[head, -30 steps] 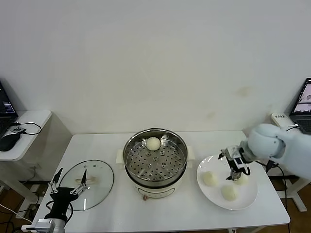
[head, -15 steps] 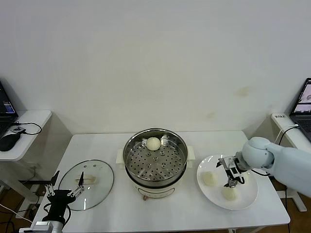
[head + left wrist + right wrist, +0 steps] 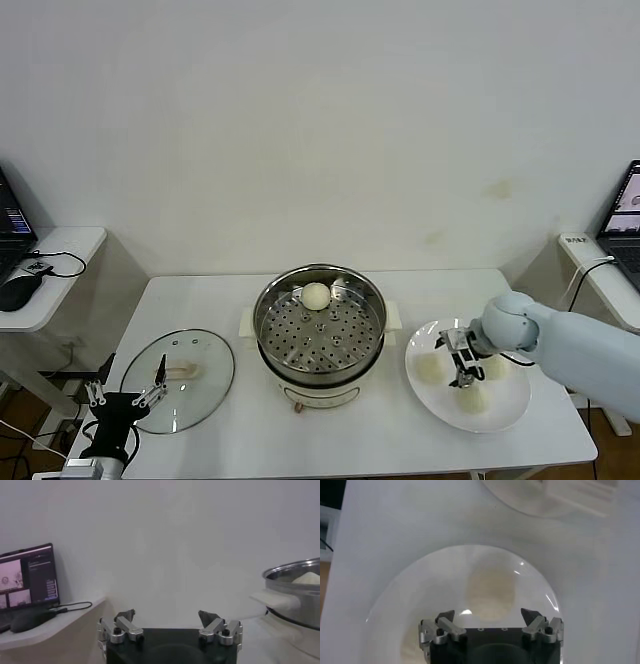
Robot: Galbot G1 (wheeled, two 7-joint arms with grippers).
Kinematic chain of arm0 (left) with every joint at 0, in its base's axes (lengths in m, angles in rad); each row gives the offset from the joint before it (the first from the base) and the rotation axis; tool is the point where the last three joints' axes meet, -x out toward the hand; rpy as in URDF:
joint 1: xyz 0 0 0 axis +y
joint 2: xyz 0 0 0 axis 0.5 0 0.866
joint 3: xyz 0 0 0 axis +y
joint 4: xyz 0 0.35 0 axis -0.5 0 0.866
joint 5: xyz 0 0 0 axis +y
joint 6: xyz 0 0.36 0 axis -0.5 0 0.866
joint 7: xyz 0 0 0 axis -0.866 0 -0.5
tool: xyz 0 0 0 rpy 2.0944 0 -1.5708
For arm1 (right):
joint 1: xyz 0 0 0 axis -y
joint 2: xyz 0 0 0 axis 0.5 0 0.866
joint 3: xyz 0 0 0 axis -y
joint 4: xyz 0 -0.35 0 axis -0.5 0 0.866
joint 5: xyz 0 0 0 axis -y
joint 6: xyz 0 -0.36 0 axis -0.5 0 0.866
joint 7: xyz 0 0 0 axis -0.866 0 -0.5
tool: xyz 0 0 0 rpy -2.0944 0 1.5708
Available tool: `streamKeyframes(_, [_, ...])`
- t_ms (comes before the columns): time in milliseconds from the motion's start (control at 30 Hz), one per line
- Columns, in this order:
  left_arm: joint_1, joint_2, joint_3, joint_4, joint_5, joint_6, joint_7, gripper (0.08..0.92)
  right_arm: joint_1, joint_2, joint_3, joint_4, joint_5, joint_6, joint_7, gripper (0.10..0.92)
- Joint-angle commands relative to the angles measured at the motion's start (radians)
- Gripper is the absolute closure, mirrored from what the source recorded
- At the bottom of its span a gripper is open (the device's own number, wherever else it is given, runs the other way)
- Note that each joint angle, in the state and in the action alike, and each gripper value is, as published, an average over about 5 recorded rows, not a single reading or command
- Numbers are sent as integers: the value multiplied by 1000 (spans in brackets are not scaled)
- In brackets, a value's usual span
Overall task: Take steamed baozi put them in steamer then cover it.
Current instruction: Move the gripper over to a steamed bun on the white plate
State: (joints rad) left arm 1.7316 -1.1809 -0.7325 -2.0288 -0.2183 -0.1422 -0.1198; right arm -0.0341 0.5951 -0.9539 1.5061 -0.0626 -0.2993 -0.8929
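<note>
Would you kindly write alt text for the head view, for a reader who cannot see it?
The open right gripper hangs over a white plate holding three baozi; a fourth sits in the steamer at table centre. The glass cover lies to the left, by the open left gripper.

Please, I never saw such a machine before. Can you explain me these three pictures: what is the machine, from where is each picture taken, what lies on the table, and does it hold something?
It is a robot with two arms, each ending in a gripper. The wide picture comes from a camera on its head, looking down at a white table. The other two come from cameras on its wrists.

In the middle stands a metal steamer with one baozi inside. A glass cover lies flat on the table at the robot's left. A white plate at its right carries three more buns.

The right gripper hangs open over the plate, above one bun, holding nothing. The left gripper waits open by the cover at the table's near edge, also empty.
</note>
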Motion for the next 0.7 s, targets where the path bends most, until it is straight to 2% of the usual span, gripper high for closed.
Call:
streamKeyframes(33, [0,0,-1,1,1,-1,0,177,-34,33,27,-33,-10,4,4,203])
streamKeyframes(300, [-2,-1,-2,1,1,-1,1,177,-45,52,35,-50,-13,-6,11,221])
streamKeyframes(700, [0,-7,-2,0,1,-4,-1,177,-52,43,44,-47,-20,-22,0,413])
